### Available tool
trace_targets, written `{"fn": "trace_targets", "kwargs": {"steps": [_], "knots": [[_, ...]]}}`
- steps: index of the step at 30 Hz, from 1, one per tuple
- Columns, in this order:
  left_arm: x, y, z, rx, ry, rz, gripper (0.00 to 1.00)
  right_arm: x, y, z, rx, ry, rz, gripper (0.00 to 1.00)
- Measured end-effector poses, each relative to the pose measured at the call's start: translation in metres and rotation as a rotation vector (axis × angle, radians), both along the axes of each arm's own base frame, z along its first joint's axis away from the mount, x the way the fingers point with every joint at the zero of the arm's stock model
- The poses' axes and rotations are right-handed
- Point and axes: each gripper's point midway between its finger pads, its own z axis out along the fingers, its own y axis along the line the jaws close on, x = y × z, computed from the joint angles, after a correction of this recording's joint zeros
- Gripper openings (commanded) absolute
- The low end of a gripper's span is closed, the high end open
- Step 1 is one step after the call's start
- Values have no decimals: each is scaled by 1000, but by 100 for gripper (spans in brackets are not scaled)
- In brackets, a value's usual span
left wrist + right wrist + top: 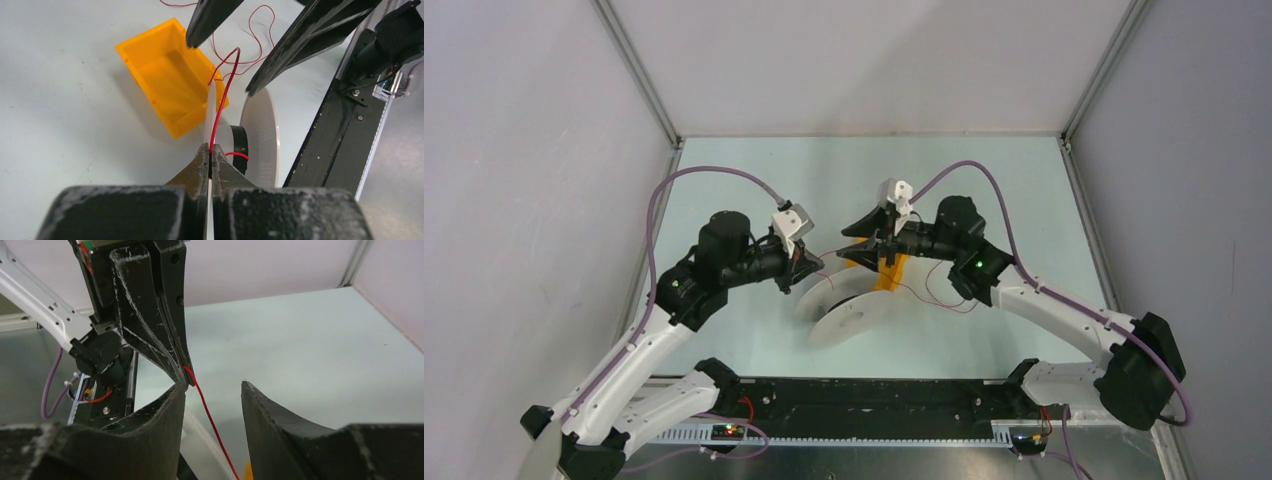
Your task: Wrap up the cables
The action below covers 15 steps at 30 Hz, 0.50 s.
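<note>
The cable [224, 90] is a hair-thin red wire. My left gripper [210, 149] is shut on it just above the white spool [262, 135], which has a black hub [240, 142] with a turn of wire on it. The spool [849, 315] lies tilted at mid-table. From the grip the wire rises in a loop, and loose slack [934, 290] lies on the table behind. My right gripper [212, 390] is open, and the wire [205, 407] runs down between its fingers, untouched. In the top view the left gripper [812, 267] and the right gripper [857, 245] face each other closely.
An orange open bin [170, 85] sits on the table just behind the spool; it also shows in the top view [889, 272]. A black rail [874, 400] runs along the near table edge between the arm bases. Grey walls enclose the table on three sides.
</note>
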Motion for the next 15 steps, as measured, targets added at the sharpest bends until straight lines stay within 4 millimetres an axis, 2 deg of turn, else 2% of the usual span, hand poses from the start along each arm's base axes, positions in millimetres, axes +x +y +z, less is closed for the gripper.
{"fn": "trace_targets", "kwargs": {"steps": [2,4,5,6,7,8,15], "knots": [[-1,1,-2,6,6,-4,0,-1,7,-8,-26,7,19,42],[-3,0,-3,9,8,-16,0,-3,11,-16,-46,15,32,30],[-4,0,-3,9,9,-20,0,-3,13,-19,-54,18,37,18],[-4,0,-3,10,8,-22,0,-4,14,-22,-61,20,42,12],[-4,0,-3,11,6,-25,0,-5,16,-25,-68,26,46,3],[-4,0,-3,12,5,-25,2,-6,17,-27,-74,24,49,0],[-2,3,-4,22,-6,-10,22,-8,17,-34,-96,25,56,0]]}}
